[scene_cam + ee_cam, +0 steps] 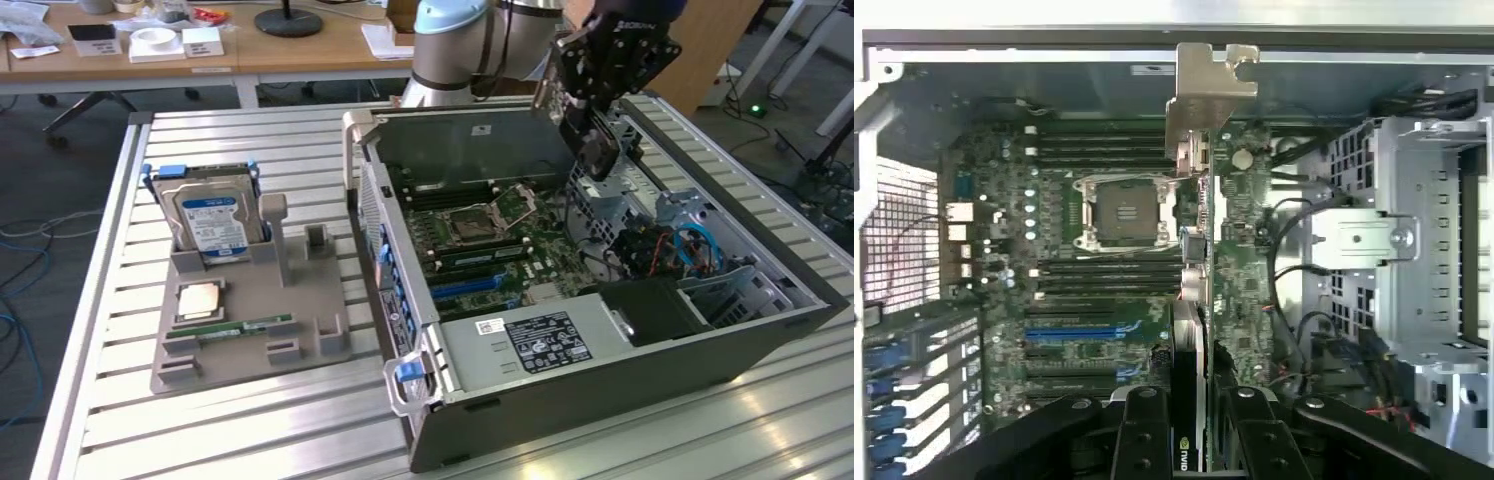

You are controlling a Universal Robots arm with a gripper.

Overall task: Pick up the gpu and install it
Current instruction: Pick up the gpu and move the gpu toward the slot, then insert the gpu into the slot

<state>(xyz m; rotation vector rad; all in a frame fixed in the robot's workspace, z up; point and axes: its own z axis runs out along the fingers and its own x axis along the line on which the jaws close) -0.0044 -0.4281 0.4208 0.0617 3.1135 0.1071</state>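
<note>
Case: open dark grey metal computer case (747, 330), lying on its side on the ribbed aluminium table (240, 420). A silver-grey power supply box with a white label (541, 340) sits at its near end.
Holder: grey plastic holder tray (320, 345) on the table at the exterior view's left of the case, apart from it.
Holder contents: narrow green memory stick (247, 326) lying flat, with a square silver processor chip (200, 298) just behind it. The silver hard drive with a blue-white label (214, 222) stands upright at the far end.
Motherboard: green circuit board (501, 240) on the case floor. It carries a square metal processor socket (1126, 210), black memory slots (1104, 150) on both sides of the socket, and 1 blue expansion slot (1079, 332).
Tool: black 2-finger gripper (1192, 425) over the open case, with its fingers (1144, 430) pressed against the 2 flat sides of the card, pinching it.
Gpu: thin flat gpu card with a dark face, green board and silver metal end bracket (1194, 300). It hangs below the gripper in the air, seen edge-on from the wrist and clear of the motherboard. In the exterior view it is over the far right part of the case (601, 150).
Bracket: silver end bracket (1204, 90) at the card end away from the fingers.
Behind: pale blue-grey robot arm base (461, 50) just past the case, then wooden desks (307, 50) with a black round stand foot (288, 22).
</note>
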